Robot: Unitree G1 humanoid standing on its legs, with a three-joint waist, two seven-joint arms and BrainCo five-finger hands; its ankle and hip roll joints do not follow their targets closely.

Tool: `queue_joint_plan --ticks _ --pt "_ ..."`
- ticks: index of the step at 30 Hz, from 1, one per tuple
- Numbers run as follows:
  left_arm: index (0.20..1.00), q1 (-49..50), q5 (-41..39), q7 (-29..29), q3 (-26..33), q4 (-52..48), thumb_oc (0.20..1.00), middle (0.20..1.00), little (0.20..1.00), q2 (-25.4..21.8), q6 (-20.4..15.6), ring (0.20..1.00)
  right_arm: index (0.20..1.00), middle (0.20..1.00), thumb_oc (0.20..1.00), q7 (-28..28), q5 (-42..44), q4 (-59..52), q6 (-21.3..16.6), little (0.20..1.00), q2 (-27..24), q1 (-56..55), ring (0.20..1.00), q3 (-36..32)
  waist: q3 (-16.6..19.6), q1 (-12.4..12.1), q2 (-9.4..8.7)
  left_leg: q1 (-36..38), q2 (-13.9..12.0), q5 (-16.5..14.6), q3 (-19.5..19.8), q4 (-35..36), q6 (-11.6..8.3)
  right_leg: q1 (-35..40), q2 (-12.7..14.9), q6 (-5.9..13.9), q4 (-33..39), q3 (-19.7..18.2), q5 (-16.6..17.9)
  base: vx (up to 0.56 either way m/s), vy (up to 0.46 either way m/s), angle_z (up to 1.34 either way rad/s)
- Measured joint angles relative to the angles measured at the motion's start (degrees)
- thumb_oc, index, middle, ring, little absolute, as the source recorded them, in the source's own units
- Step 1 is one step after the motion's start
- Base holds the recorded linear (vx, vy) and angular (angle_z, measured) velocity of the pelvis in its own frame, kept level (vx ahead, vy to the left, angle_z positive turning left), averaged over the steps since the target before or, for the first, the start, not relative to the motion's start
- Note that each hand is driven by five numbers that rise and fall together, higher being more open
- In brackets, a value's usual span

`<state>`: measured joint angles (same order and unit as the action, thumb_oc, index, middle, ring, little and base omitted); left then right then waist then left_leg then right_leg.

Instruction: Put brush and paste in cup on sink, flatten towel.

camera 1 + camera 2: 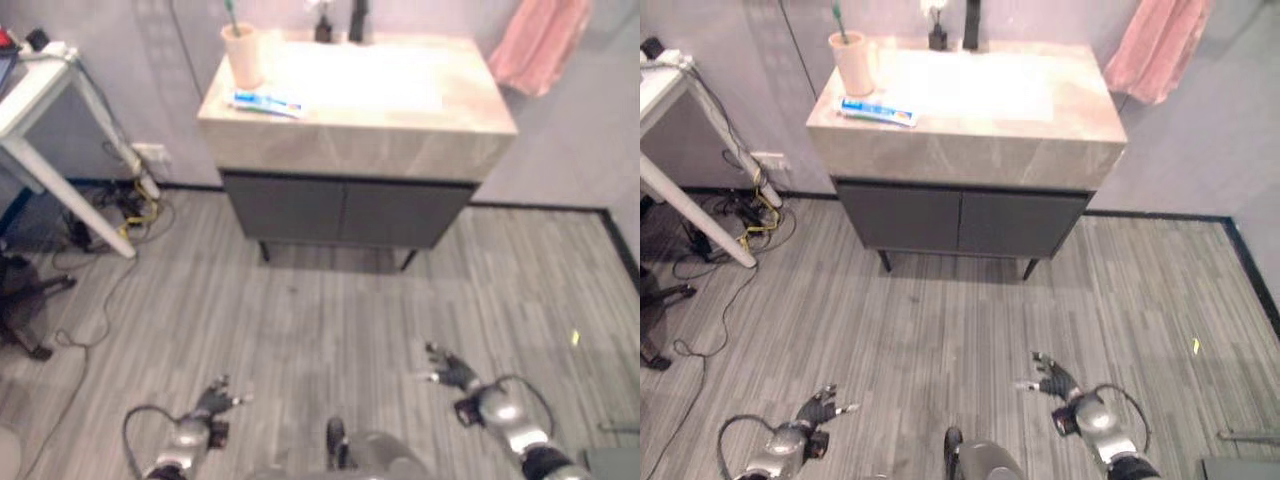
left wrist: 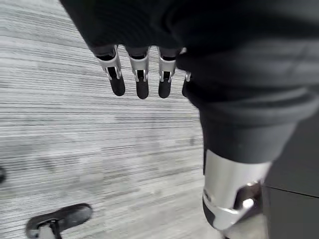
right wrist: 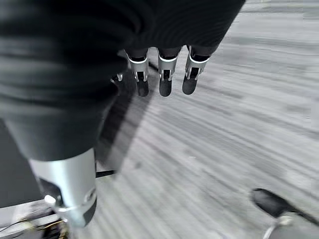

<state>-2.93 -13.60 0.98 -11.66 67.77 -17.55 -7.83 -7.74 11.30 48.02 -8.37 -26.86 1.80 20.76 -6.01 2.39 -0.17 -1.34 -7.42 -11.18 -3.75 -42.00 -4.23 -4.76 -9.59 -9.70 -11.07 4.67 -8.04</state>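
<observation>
Currently both robot hands, left (image 1: 212, 402) and right (image 1: 452, 371), are hanging apart-fingered and empty above the floor. Paste (image 1: 878, 111), light and slippery, is lying on the tabletop beside the cup (image 1: 853, 62); mid-tube pinching seems best.

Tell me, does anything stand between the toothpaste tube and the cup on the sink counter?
Nothing visible does. The toothpaste tube lies flat on the counter just in front of the cup, which already holds a green brush. Only bare counter separates them.
</observation>
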Motion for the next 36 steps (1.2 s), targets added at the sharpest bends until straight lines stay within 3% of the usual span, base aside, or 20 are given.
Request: queue_joint_plan --ticks 1,2,5,6,7,8,10,11,13,15,16,17,18,19,21,23,24,29,36 --pt "1.000 0.06 -0.02 -0.01 0.18 0.02 1.000 1.000 1.000 -0.30 0.19 1.000 1.000 1.000 1.000 0.07 -0.02 0.35 0.04 1.000 0.77 -0.40 1.000 0.14 0.13 -0.32 -0.88 -3.16 -0.33 3.29 0.91 -6.01 1.01 0.52 -0.01 -0.68 0.42 -0.12 0.00 0.09 -0.059 -0.39" --pt "1.000 0.30 -0.02 -0.10 0.47 -0.21 1.000 1.000 1.000 -0.66 0.47 1.000 1.000 1.000 1.000 0.02 -0.03 0.36 0.23 1.000 1.85 -0.45 1.000 1.14 0.62 -0.76 -2.32 -8.52 -0.56 3.67 1.35 -11.36 1.02 1.02 0.15 -0.69 0.41 -0.70 0.07 0.15 -0.074 -0.23" --pt "1.000 -1.75 -0.03 -0.03 0.48 -1.17 1.000 1.000 1.000 -0.93 0.39 1.000 1.000 1.000 1.000 0.37 -0.13 0.88 0.31 1.000 2.41 -0.30 1.000 1.34 -0.92 -0.03 -5.38 -13.61 0.94 0.67 -2.38 -4.50 1.59 3.47 2.99 -0.37 3.13 -0.22 0.13 0.11 -0.009 0.26" --pt "1.000 -2.76 -0.04 -0.01 0.44 -2.54 1.000 1.000 1.000 -0.96 0.00 1.000 1.000 1.000 1.000 0.64 -0.15 1.31 0.50 1.000 2.31 0.09 1.000 1.27 -1.98 0.43 -6.93 -15.12 2.03 1.43 -4.79 3.02 2.42 5.03 5.17 0.71 4.11 0.64 0.21 0.23 0.130 0.67" --pt "1.000 -3.48 -0.03 0.06 -0.07 -3.07 1.000 1.000 1.000 -1.06 -0.42 1.000 1.000 1.000 1.000 1.42 -0.15 2.37 0.45 1.000 1.99 0.21 1.000 0.58 -2.41 1.15 -7.37 -16.46 2.06 4.04 -11.75 19.64 3.71 8.82 6.82 3.58 7.16 2.27 1.38 0.24 0.186 0.56" --pt "1.000 -3.60 -0.01 0.14 -0.55 -2.69 1.000 1.000 1.000 -1.20 -0.64 1.000 1.000 1.000 1.000 1.80 -0.18 2.77 0.32 1.000 1.87 0.35 1.000 -0.19 -2.44 1.01 -6.88 -16.52 2.69 6.55 -11.83 28.43 3.26 8.99 6.68 4.05 7.62 2.14 1.63 0.31 0.236 0.28" --pt "1.000 -3.47 -0.04 0.51 -0.50 -2.13 1.000 1.000 1.000 -1.52 -0.85 1.000 1.000 1.000 1.000 2.66 -0.29 4.08 0.07 1.000 1.57 2.16 1.000 -0.50 -2.58 0.93 -5.27 -16.63 4.75 11.18 -6.43 45.61 3.46 10.51 6.37 4.66 9.11 0.48 1.44 0.20 0.130 -0.40" --pt "1.000 -2.97 -0.06 1.23 -0.27 -1.64 1.000 1.000 1.000 -1.76 -0.71 1.000 1.000 1.000 1.000 2.90 -0.79 5.22 -0.10 1.000 1.82 4.06 1.000 -0.44 -3.38 0.74 -3.87 -18.12 5.30 12.85 -2.81 47.57 4.86 11.83 5.90 4.95 10.51 -1.25 1.38 0.25 0.151 -0.65" --pt "1.000 -2.69 -0.10 1.29 0.96 -0.80 1.000 1.000 1.000 -1.67 -0.57 1.000 1.000 1.000 1.000 2.86 -2.39 4.87 -0.13 1.000 1.93 4.51 1.000 -0.31 -3.55 0.94 -2.74 -19.98 6.45 13.66 -3.96 42.40 5.99 14.54 5.65 6.10 12.46 -2.14 0.69 0.63 0.381 -0.55" --pt "1.000 -1.37 -0.12 1.28 2.44 -0.16 1.000 1.000 1.000 -1.28 -0.64 1.000 1.000 1.000 1.000 2.65 -2.59 4.80 0.00 1.000 1.95 3.73 1.000 -0.50 -3.23 0.89 -1.93 -15.39 7.19 14.96 -5.01 42.16 8.51 17.27 5.52 7.25 11.78 -4.97 -0.01 0.54 0.367 -0.66" --pt "1.000 0.40 -0.12 1.27 3.14 -0.01 1.000 1.000 1.000 -1.02 -0.84 1.000 1.000 1.000 1.000 2.65 -2.73 4.28 0.02 1.000 1.89 3.32 1.000 -0.41 -2.62 0.48 -1.00 -12.92 7.58 14.93 -4.25 42.24 8.81 18.50 5.12 7.92 11.03 -6.14 -0.41 0.37 0.363 -0.94" --pt "1.000 1.87 -0.13 1.37 3.20 1.13 1.000 1.000 1.000 -0.74 -0.78 1.000 1.000 1.000 1.000 2.87 -2.91 3.01 -0.16 1.000 1.90 1.18 1.000 -0.45 -1.36 0.98 -0.45 -10.34 8.34 18.63 -1.43 43.13 10.76 18.95 5.06 10.44 8.00 -6.53 -2.73 0.26 0.342 -0.75" --pt "1.000 1.75 -0.14 1.33 2.92 0.74 1.000 1.000 1.000 -1.02 -0.84 1.000 1.000 1.000 1.000 2.93 -2.97 2.24 -0.24 1.000 2.09 0.56 1.000 -0.52 -1.30 1.08 -0.01 -9.72 8.85 20.12 -0.70 43.02 10.15 17.64 6.27 11.49 5.84 -5.69 -4.59 0.28 0.432 -0.46" --pt "1.000 1.63 -0.16 1.29 2.77 -0.19 1.000 1.000 1.000 -1.37 -0.88 1.000 1.000 1.000 1.000 2.97 -2.99 1.74 -0.13 1.000 2.31 -0.26 1.000 -0.42 -0.65 1.34 -1.07 -9.78 10.12 19.47 -1.45 42.93 10.00 16.88 7.72 11.43 4.11 -5.68 -5.26 0.12 0.283 -0.39" --pt "1.000 -0.13 -0.29 1.39 2.72 -1.49 1.000 1.000 1.000 -1.71 -1.48 1.000 1.000 1.000 1.000 3.34 -3.01 -0.68 -0.13 1.000 1.98 0.63 1.000 -0.44 -1.40 0.90 -0.69 -11.06 10.53 19.25 -3.64 42.93 10.09 11.88 9.17 12.56 -2.76 -5.68 -6.47 0.12 0.209 -0.49" --pt "1.000 -2.14 -0.70 1.64 2.70 -2.18 1.000 1.000 1.000 -1.92 -1.61 1.000 1.000 1.000 1.000 3.45 -4.35 -2.70 -0.04 1.000 2.15 2.30 1.000 0.16 -1.75 0.39 -0.15 -10.95 11.34 17.55 -5.35 42.92 12.26 9.62 11.99 13.07 -3.78 -5.02 -8.30 0.15 0.144 -0.42" --pt "1.000 -3.18 -0.71 1.64 2.66 -2.88 1.000 1.000 1.000 -2.20 -1.92 1.000 1.000 1.000 1.000 3.45 -4.53 -5.11 -0.30 1.000 2.09 2.74 1.000 0.46 -1.95 0.07 0.22 -10.21 12.07 17.12 -6.07 42.87 12.32 9.45 14.26 13.51 -2.13 -5.27 -8.08 0.09 0.078 -0.27" --pt "1.000 -4.17 -1.17 1.74 1.49 -4.23 1.000 1.000 1.000 -3.90 -3.01 1.000 1.000 1.000 1.000 3.35 -4.66 -7.28 -0.80 1.000 2.56 3.95 1.000 0.49 -1.79 -1.68 -0.46 -9.23 13.58 13.19 -6.04 40.77 9.58 8.50 18.55 14.98 0.61 -5.46 -5.50 0.16 0.111 0.06" --pt "1.000 -0.32 0.34 1.42 0.21 -5.62 1.000 1.000 1.000 -3.66 -2.75 1.000 1.000 1.000 1.000 3.22 -6.47 -7.23 -0.67 1.000 2.32 2.01 1.000 -0.44 -1.18 -2.26 -0.76 -8.54 14.20 11.87 -5.17 39.52 9.86 9.94 18.83 15.39 0.70 -4.73 -4.16 0.09 0.116 0.07"
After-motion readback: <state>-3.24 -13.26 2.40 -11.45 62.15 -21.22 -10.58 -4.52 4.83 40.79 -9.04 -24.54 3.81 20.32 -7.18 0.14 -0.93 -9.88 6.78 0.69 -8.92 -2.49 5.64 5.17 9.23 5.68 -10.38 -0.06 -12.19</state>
